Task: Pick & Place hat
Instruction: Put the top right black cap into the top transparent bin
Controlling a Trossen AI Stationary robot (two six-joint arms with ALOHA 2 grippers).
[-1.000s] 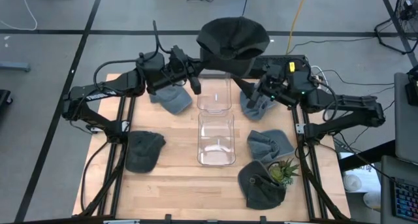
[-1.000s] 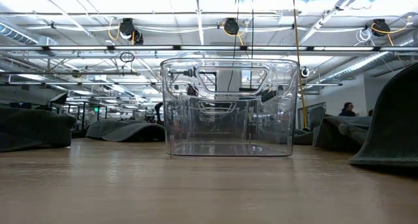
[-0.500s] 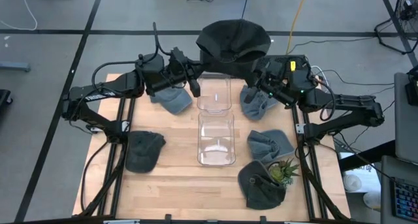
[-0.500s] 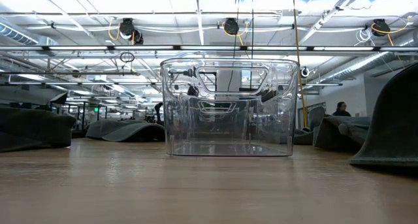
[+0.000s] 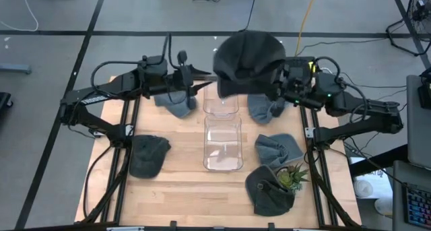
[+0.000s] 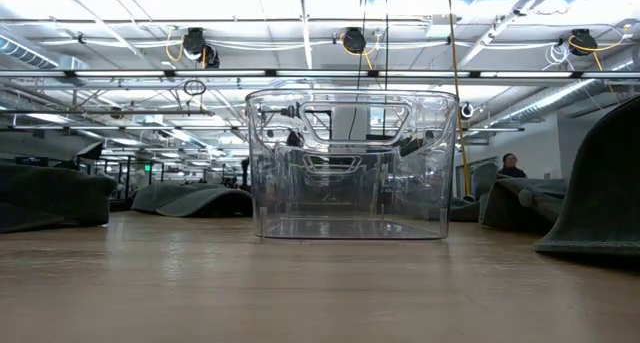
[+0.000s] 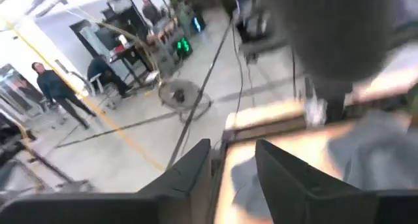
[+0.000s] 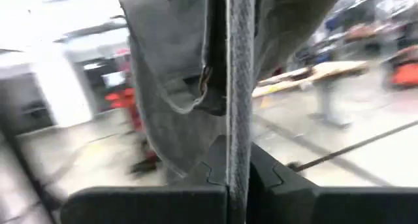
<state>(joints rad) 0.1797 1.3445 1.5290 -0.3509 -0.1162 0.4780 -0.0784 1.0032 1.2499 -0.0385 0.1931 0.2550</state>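
Grey hat (image 5: 248, 54) in right gripper (image 5: 277, 91)

At the upper centre of the high view the raised hat (image 5: 248, 56) is dark charcoal grey. The hats (image 5: 148, 155) on the table are similar grey, the bins (image 5: 223, 143) clear, the tabletop (image 5: 175, 184) pale wood, the plant (image 5: 292, 176) green, the arms black. The right wrist view suggests a paler grey, ribbed-looking edge, perhaps from blur.
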